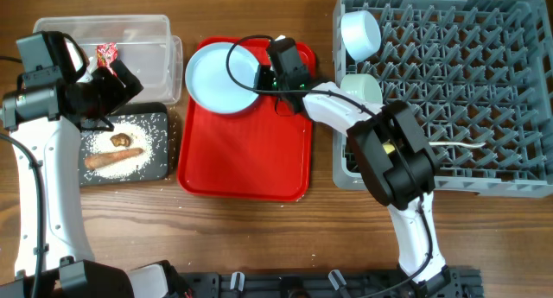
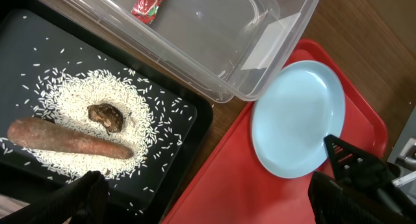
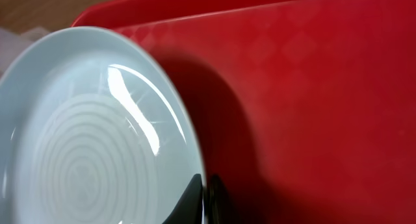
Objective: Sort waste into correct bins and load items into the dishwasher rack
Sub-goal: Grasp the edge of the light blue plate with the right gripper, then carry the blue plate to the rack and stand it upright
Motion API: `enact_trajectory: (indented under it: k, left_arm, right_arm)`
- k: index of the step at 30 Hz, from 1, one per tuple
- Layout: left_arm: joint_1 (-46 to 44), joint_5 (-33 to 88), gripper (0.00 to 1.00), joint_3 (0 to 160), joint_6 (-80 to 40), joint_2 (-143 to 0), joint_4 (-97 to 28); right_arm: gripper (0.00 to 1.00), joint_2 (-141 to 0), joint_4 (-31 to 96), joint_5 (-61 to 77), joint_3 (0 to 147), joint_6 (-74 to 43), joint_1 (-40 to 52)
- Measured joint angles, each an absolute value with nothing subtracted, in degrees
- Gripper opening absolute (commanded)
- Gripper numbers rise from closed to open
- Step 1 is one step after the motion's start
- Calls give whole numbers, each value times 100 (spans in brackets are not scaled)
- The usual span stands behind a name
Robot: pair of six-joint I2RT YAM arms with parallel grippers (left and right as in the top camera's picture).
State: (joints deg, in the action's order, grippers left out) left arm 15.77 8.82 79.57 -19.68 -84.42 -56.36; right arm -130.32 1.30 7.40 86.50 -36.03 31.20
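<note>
Looks like the right gripper only pinches the plate by its rim, left gripper gaping empty, so lifting might drop it.

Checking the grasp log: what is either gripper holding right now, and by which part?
The right gripper appears to pinch the pale blue plate by its rim. The left gripper is open and holds nothing.

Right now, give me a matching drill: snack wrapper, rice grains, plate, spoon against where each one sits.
Things:
1. snack wrapper
2. rice grains
3. plate
4. spoon

Places:
A. on the red tray
B. in the dishwasher rack
C. in the clear tub
D. on the black tray

Pairs: 1-C, 2-D, 3-A, 4-B
</note>
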Motion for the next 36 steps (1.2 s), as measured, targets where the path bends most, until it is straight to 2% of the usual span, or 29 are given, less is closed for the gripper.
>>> enact_trajectory:
  k: [5, 9, 14, 18, 22, 24, 32, 36]
  left_arm:
    - [1577, 882, 100, 7957, -1968, -8442, -5638]
    - [1577, 882, 100, 7957, -1968, -8442, -5636]
    - [1577, 882, 100, 7957, -1968, -8442, -5636]
    - [1577, 882, 100, 7957, -1968, -8442, -5638]
    - [1577, 882, 100, 7957, -1968, -8442, -5638]
    - [1577, 882, 100, 7957, -1968, -8442, -5636]
    - [1577, 884, 100, 7957, -1968, -8442, -5638]
    - [1577, 882, 100, 7957, -1968, -8442, -5638]
  right_arm:
    - [4, -12757, 530, 923, 8619, -3162, 2893]
    - [4, -11472, 1302, 580, 8562, -2624, 2458]
    - [4, -9150, 2237, -1374, 8641, -2368, 1914]
    - [4, -8226, 2641, -3489, 8652, -1955, 1662]
    - [4, -8335, 2665, -5374, 8652, -965, 1439]
    - [4, -8508, 2622, -5686, 8650, -587, 1337]
    - [4, -9968, 1962, -6128, 8650, 1706, 1205]
    - [4, -10578, 1911, -6163, 8648, 2383, 1205]
